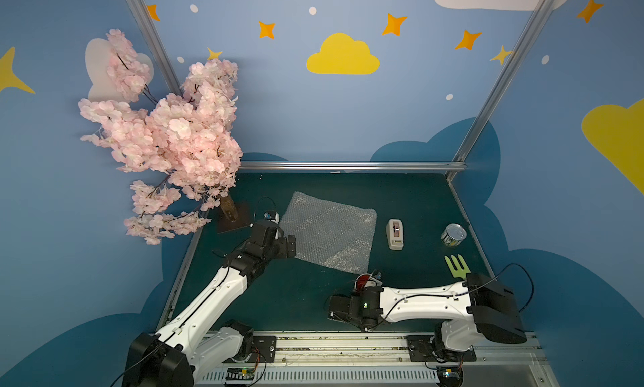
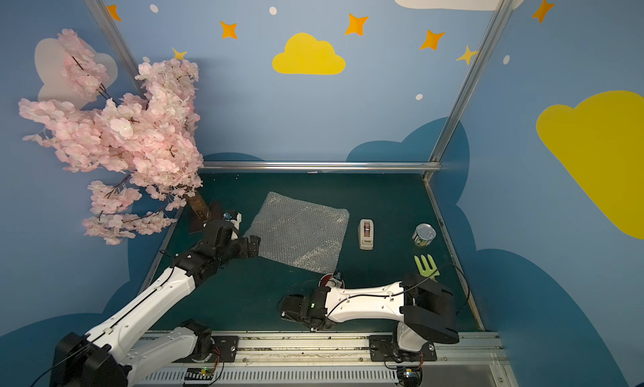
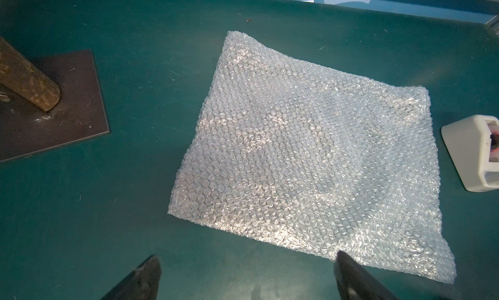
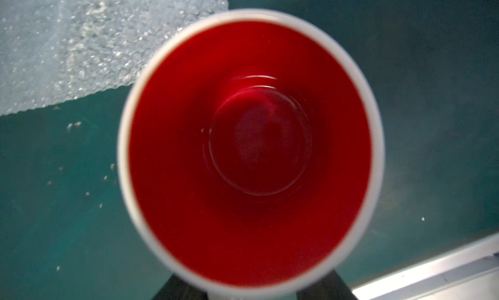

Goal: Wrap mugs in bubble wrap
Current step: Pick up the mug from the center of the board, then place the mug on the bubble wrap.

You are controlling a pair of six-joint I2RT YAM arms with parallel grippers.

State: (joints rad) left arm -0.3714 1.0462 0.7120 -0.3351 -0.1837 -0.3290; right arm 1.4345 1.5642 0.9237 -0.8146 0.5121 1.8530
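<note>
The left fingers [image 3: 348, 274] stand wide apart and hold nothing, one tip over the near edge of the single sheet of bubble wrap [image 3: 310, 155], which lies flat on the desk [image 1: 296, 298]. The right fingers [image 4: 178, 290] flank the white near side of the one mug [image 4: 251, 139]; I cannot tell whether they press on it. The mug stands upright, red inside showing, just beside the sheet's near corner in both top views [image 1: 362, 280]. Farther right sit one beige tape dispenser [image 1: 395, 233], one tin can [image 1: 453, 234] and one green fork [image 1: 456, 265], all well apart. One pink blossom tree [image 1: 167, 134] stands at the far left corner. The desk is dark green; the walls [image 1: 313, 117] are blue with yellow clouds and orange stars.
</note>
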